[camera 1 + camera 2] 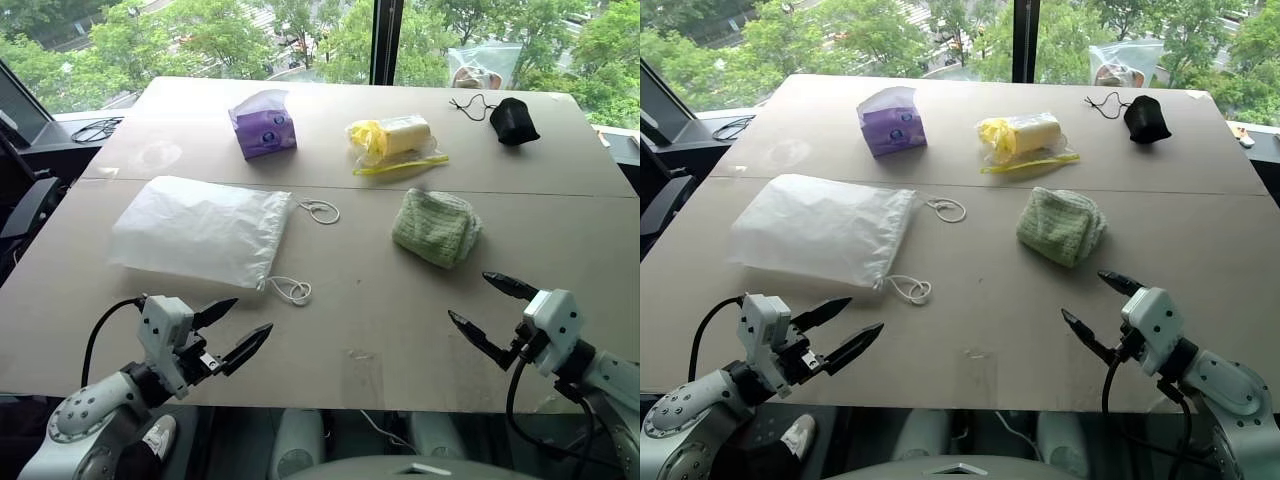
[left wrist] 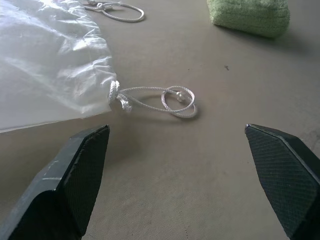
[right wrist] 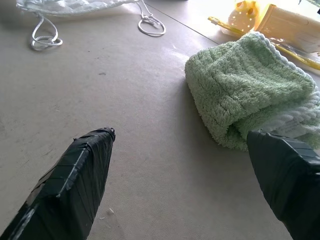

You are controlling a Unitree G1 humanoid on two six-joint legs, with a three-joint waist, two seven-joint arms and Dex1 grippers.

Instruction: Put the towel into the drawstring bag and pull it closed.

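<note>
The drawstring bag (image 1: 200, 229) lay flat and empty on the grey table (image 1: 360, 330), at about ten o'clock from the table's middle, its gathered mouth turned toward the centre. Two looped white cords (image 1: 292, 290) trailed from that mouth, one coiled at the near corner and one at the far corner. The towel (image 1: 437, 227), folded into a soft pale green bundle, sat at about two o'clock from the centre, well apart from the bag and touching neither arm. The left gripper (image 1: 232, 332) hovered over the near edge at about seven o'clock, its two black fingers (image 2: 80, 175) spread wide with nothing between them, pointing toward the nearer cord loop. The right gripper (image 1: 492, 312) hovered at about four o'clock, likewise spread wide and empty, aimed at the towel from just short of it. Along the far side stood a purple tissue pack (image 1: 264, 125) at eleven o'clock, a yellow item in clear plastic (image 1: 394, 141) at twelve o'clock, and a small black pouch (image 1: 513, 121) at one o'clock.
</note>
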